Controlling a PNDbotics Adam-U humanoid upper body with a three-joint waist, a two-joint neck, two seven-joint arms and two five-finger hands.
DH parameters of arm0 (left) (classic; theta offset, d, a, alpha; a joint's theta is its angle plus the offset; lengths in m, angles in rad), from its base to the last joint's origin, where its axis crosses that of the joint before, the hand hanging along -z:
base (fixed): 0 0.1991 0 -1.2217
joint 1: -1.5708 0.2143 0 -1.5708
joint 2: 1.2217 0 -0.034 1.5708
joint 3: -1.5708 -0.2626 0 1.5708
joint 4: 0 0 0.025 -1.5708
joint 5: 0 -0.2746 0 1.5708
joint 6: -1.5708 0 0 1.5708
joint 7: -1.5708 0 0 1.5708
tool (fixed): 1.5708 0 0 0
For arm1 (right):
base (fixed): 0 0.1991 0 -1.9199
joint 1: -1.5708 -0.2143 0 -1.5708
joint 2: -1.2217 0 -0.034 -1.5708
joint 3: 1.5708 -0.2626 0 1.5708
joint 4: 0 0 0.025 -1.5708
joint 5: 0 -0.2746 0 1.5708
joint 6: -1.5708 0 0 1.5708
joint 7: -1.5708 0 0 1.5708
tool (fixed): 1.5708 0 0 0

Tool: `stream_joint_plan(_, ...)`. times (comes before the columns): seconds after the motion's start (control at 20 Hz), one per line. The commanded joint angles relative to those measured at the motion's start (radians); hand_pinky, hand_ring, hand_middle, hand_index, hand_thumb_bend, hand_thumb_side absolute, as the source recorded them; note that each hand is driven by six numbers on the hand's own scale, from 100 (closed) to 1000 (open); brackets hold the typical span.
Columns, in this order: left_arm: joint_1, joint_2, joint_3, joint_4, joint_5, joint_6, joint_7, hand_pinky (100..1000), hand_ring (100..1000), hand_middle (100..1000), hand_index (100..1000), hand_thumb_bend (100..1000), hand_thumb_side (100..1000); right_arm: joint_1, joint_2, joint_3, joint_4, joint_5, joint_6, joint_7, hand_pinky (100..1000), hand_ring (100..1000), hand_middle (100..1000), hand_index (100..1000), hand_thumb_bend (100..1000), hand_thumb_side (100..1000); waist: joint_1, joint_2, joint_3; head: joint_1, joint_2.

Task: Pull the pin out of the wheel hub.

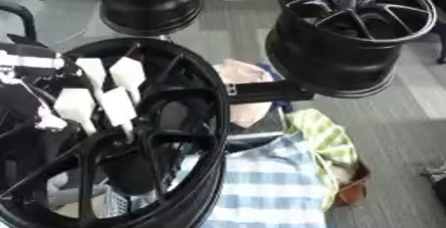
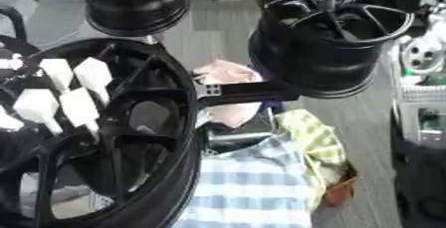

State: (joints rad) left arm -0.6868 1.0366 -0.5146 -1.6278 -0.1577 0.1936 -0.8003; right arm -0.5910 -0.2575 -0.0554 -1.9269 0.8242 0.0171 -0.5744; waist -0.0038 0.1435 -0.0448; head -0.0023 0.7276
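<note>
A big black wheel hub (image 1: 196, 97) fills the left of both views, its spokes running toward a dark centre (image 1: 131, 167). My left hand (image 1: 52, 85) comes in from the left and lies over the spokes, near four white-headed pins standing in the wheel. Thin pale stems show just below the pin heads; I cannot tell whether a finger touches one. My right hand shows at the right edge of the right eye view.
Two more black wheels stand behind, one at top centre (image 1: 148, 3) and one at upper right (image 1: 348, 38). A black bar (image 1: 266, 92) juts from the big hub's right rim. A blue-and-white checked cloth is close beside that rim, with a green-checked cloth (image 1: 327, 137).
</note>
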Motion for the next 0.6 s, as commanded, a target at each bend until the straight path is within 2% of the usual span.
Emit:
stream_joint_plan(0.05,-0.017,0.019,0.005,0.003,-0.015,-0.005,-0.003,684,672,644,768,430,170,-0.011,-0.006,-0.008,-0.021,-0.003,-0.001,-0.006,752,732,687,812,100,415,0.001,-0.011,-0.001,0.003,-0.014)
stream_joint_plan(0.3,-0.015,0.016,0.005,0.01,-0.019,-0.003,0.004,654,627,599,729,322,104,-0.008,-0.006,-0.01,-0.023,-0.005,0.0,-0.012,752,732,687,812,100,419,0.001,-0.01,-0.001,0.002,-0.014)
stream_joint_plan(0.45,-0.016,0.014,0.007,0.011,-0.016,0.004,0.016,627,586,548,684,232,101,-0.007,-0.006,-0.01,-0.022,-0.006,0.001,-0.013,752,732,687,812,100,419,0.001,-0.01,0.0,0.002,-0.014)
stream_joint_plan(0.6,-0.015,0.013,0.012,0.008,0.0,0.017,0.043,611,550,509,646,190,102,-0.006,-0.007,-0.011,-0.021,-0.007,0.002,-0.014,752,732,686,812,100,419,0.0,-0.01,0.0,0.001,-0.015)
